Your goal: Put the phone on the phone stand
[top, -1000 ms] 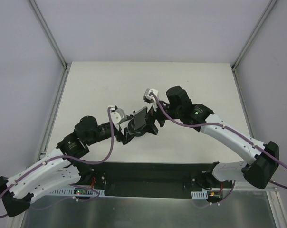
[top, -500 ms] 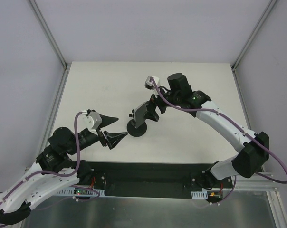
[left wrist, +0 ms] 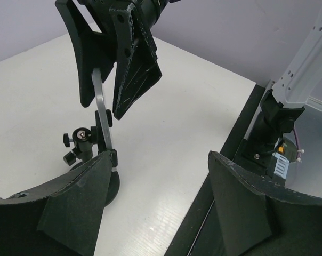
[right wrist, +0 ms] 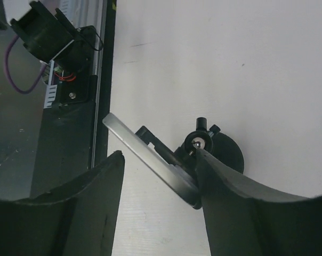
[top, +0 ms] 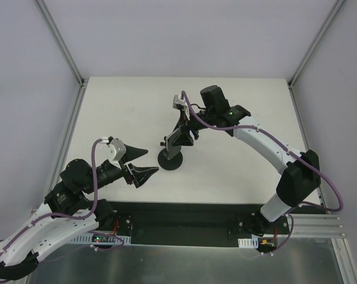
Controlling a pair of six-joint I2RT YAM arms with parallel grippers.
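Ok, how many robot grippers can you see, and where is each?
2. The left gripper is open above the table's front left, holding nothing. The right gripper is open at mid-table, straddling the phone sitting in the stand. None seems hidden.

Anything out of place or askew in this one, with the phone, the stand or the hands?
Nothing stands out. The phone sits edge-down in the phone stand clamp, leaning slightly, and the stand is upright on its disc base. The right hand is open astride the phone's upper part; the left hand is open and apart.
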